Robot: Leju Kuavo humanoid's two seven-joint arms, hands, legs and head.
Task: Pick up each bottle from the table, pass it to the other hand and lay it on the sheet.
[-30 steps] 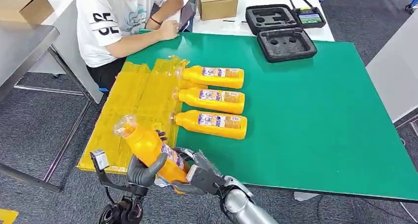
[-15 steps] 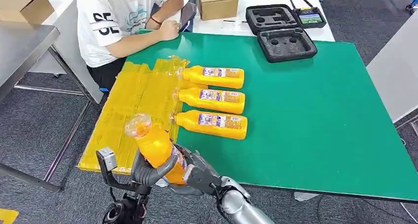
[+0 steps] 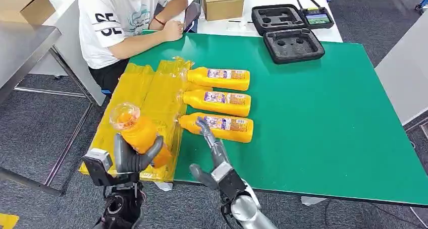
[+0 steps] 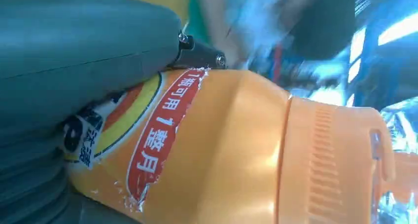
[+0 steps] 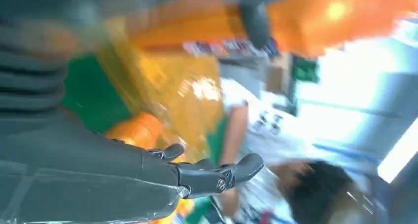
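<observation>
- Since one bottle [image 3: 137,134] is gripped upright by the left hand [image 3: 132,158] above the yellow sheet [image 3: 134,100], the handover is judged done; laying is left.
- Beside it, the right hand [image 3: 214,158] is spread, holding nothing.
- Beyond its fingers [image 3: 204,128], three bottles [image 3: 218,100] are left on the table [image 3: 323,113].

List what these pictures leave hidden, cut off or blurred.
- Held bottle: lower body hidden by the left robot hand in the head view.
- Right wrist view: motion blur smears the sheet and bottles.
- Nearest lying bottle: body partly covered by the right robot hand.
- Person: cut off by the head view's upper edge.
</observation>
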